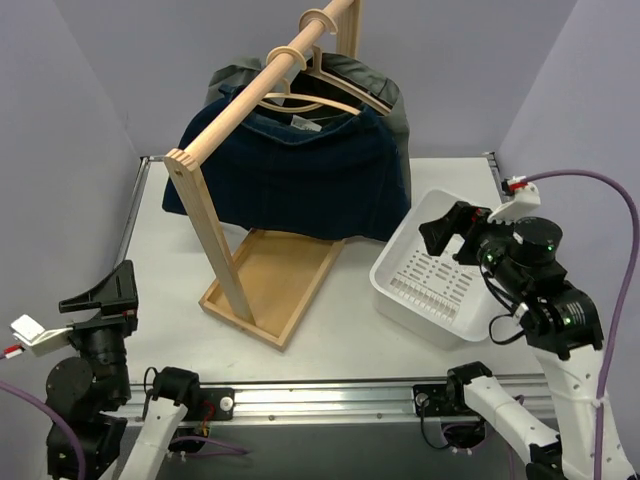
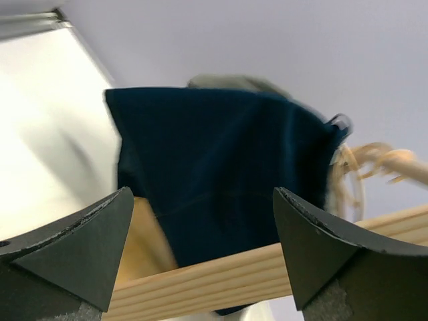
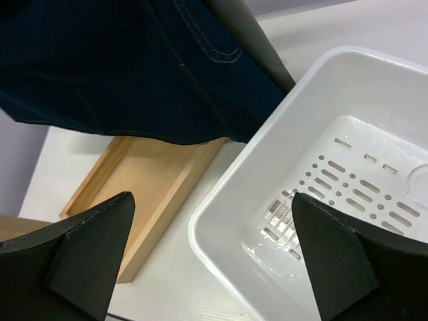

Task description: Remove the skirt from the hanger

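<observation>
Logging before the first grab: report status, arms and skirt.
Left gripper open, low near its base. Right gripper open by the white basket. Skirt on hanger, untouched. Grey garment hanging behind it.

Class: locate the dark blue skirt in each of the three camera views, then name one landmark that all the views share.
Top external: the dark blue denim skirt hangs upper centre, from the light wooden rack.
Left wrist: it fills the centre, behind the rack's beam.
Right wrist: it drapes across the upper left, above the rack's base.
Shared landmark: the rack.
</observation>
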Controlling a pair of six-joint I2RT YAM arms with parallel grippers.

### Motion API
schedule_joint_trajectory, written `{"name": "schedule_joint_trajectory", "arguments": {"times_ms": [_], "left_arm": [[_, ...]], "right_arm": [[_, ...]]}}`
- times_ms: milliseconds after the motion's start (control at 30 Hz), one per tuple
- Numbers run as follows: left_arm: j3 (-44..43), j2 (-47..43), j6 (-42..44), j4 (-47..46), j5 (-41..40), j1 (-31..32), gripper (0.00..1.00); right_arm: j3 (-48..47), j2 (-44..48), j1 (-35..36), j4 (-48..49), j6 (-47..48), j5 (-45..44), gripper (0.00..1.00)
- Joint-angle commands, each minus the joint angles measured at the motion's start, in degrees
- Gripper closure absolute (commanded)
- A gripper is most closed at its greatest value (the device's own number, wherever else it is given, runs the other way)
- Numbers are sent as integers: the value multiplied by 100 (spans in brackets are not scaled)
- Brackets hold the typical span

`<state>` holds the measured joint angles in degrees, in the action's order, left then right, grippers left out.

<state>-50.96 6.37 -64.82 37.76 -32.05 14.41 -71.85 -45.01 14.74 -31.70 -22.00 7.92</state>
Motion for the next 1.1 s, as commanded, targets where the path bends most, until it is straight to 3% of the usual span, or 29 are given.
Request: {"name": "schedule_joint_trajectory", "arguments": {"times_ms": [0,33,233,467,600,733,867,1067], "left_arm": [[-800,1239,1511,1279,343,44,6],[-906,1461,2090,1191,584,61,6],[-1197,2096,2307,874,719,61,6],[-1548,2568,3263,925,340,61,6],[-1944,3097,3345,1374,314,61,6],[-1892,3125,3485,1164,358,61,6],[-1865,3037,3686,997,454,53,4],[-2119,3238,3924,1172,314,53,2]], "right_arm": [[-135,-656,46,410,388,-266,0],[-153,-884,46,741,459,-143,0],[-574,-1894,46,2044,924,850,0],[-2093,-3266,20,2107,1522,1966,0],[-2446,-3680,2,2229,1743,2459,0],[-2587,-4049,11,2633,1717,2986,2],[-2772,-4437,151,2924,1550,3855,10],[-3080,-4692,406,2749,1997,4418,24]]}}
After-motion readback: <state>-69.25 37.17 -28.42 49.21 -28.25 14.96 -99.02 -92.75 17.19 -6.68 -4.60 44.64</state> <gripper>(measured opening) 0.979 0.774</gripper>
